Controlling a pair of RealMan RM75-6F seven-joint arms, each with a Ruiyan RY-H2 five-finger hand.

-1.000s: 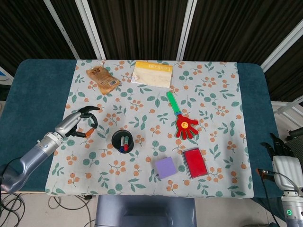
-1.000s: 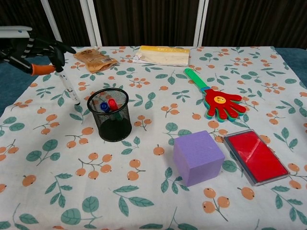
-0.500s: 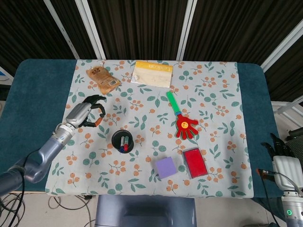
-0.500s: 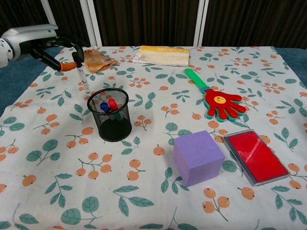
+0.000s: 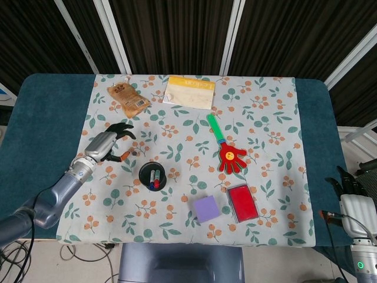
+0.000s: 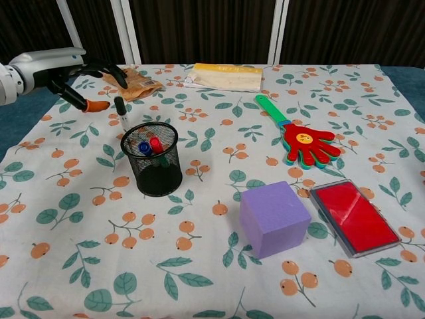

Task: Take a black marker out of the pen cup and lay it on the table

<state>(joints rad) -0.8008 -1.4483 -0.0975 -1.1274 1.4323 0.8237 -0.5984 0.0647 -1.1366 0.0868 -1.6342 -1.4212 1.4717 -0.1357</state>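
Observation:
The black mesh pen cup stands left of centre on the floral cloth, with a blue-capped and a red-capped marker inside. The black marker is nearly upright just behind the cup, cap up, its tip down near the cloth. My left hand hovers to the marker's upper left, fingers spread. In the chest view a small gap shows between them and the marker. In the head view the marker is only a small dark speck. My right hand hangs off the table's right edge, holding nothing.
A brown snack bag lies right behind the left hand. A yellow pouch sits at the back. A hand-shaped clapper, a purple cube and a red box lie right of the cup.
The left hand carried the marker from the cloth's left edge toward the cup, lowered it, and its fingers have now come off the marker.

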